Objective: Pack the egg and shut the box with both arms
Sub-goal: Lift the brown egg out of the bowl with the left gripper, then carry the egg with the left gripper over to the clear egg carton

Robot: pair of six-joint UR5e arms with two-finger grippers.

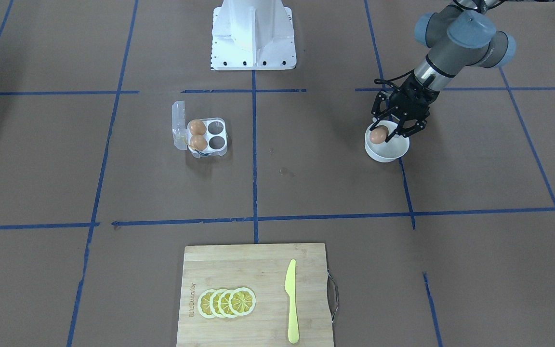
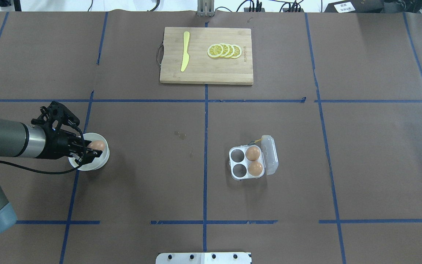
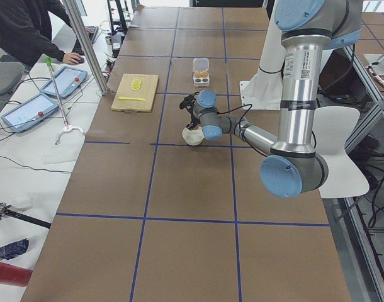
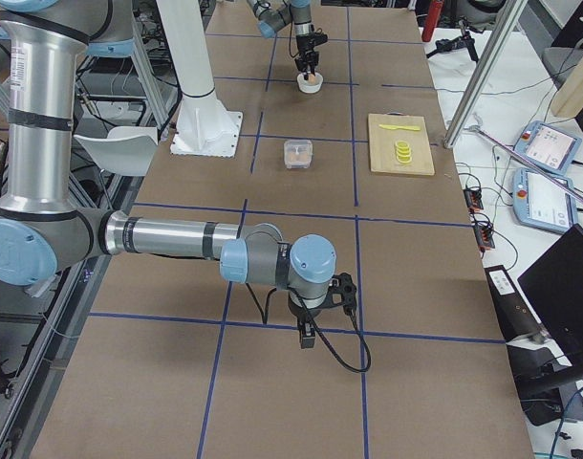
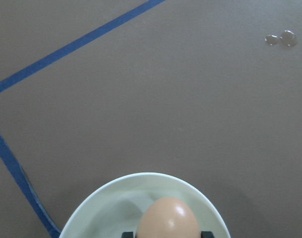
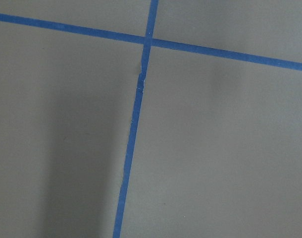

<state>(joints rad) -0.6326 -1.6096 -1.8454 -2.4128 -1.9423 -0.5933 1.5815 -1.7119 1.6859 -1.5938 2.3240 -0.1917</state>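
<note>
My left gripper (image 1: 386, 132) reaches into a round white bowl (image 1: 395, 153) with its black fingers closed around an orange-brown egg (image 1: 378, 135). In the left wrist view the egg (image 5: 167, 219) sits between the two pads over the bowl (image 5: 96, 203). The clear egg box (image 1: 206, 140) lies open in the middle of the table, its lid (image 2: 271, 154) folded back. Two more eggs (image 2: 253, 153) fill the cells by the lid; the other two cells are empty. My right gripper (image 4: 307, 333) points down at bare table far from the box; it is open.
A wooden cutting board (image 1: 258, 270) with lemon slices (image 1: 227, 302) and a yellow knife (image 1: 291, 299) lies at the operators' side. The white pedestal (image 1: 253, 33) stands at the robot's edge. Blue tape lines cross the brown table.
</note>
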